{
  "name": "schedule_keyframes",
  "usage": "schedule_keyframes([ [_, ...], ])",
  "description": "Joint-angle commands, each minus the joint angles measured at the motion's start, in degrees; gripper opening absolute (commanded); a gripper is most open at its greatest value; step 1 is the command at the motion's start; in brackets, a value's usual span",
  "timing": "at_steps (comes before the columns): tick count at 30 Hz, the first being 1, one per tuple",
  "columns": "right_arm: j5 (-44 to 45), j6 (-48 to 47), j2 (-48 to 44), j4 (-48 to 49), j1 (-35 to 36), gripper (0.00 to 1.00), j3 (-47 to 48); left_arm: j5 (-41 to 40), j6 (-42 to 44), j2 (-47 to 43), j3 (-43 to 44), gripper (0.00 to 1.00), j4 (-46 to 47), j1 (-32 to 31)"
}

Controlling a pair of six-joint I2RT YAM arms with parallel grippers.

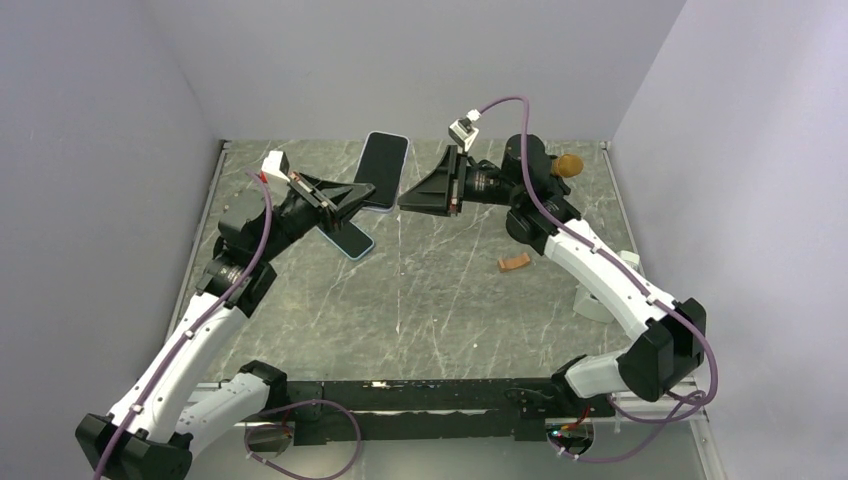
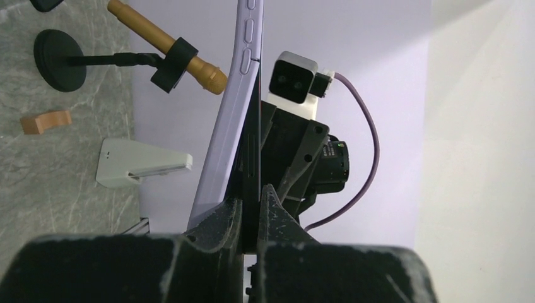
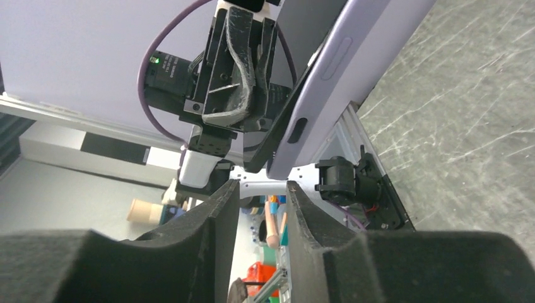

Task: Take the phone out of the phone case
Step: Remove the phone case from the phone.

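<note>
The phone point(image 1: 385, 165) is up in the air over the table point(image 1: 450, 300), pinched at one end by the left gripper point(image 2: 251, 205), lilac phone case point(image 2: 230, 126) and all. Looks to me like the peeling step is underway: there's a dark gap between case and phone just past the left gripper. The right gripper point(image 3: 262, 189) sits opposite the left gripper, jaws apart and empty, with the case's corner right off its tips. Next I'd guess it has to bite only that lilac lip and pull away from the left gripper.

phone point(image 1: 386, 155): above table point(image 1: 450, 300), rear centre | block point(image 1: 514, 262): on table, right of phone
</note>
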Motion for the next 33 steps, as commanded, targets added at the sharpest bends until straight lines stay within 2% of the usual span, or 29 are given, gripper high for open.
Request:
schedule_keyframes([
  [1,-1.04,1.98,0.73,5.48,0.87,0.34,0.14,-1.61,-4.44,-0.77,1.97,0.0,8.6,0.13],
  [7,-1.31,1.7,2.17,4.91,1.69,0.32,0.82,-1.75,-5.57,-0.44,1.87,0.0,10.14,0.08],
  [13,-1.73,2.34,4.33,5.3,2.46,0.22,1.47,-1.34,-6.82,0.06,1.71,0.0,11.86,-0.06],
  [18,-1.84,2.79,5.08,6.46,2.53,0.25,2.02,-1.25,-6.96,0.0,1.21,0.0,12.07,-0.15],
  [27,-2.97,7.37,5.06,15.56,2.83,0.28,-0.21,-1.28,-8.17,0.13,-1.03,0.0,14.11,-0.15],
  [33,-2.22,7.54,6.17,15.32,3.11,0.29,0.2,-0.77,-8.21,0.72,-0.32,0.0,14.6,-0.13],
])
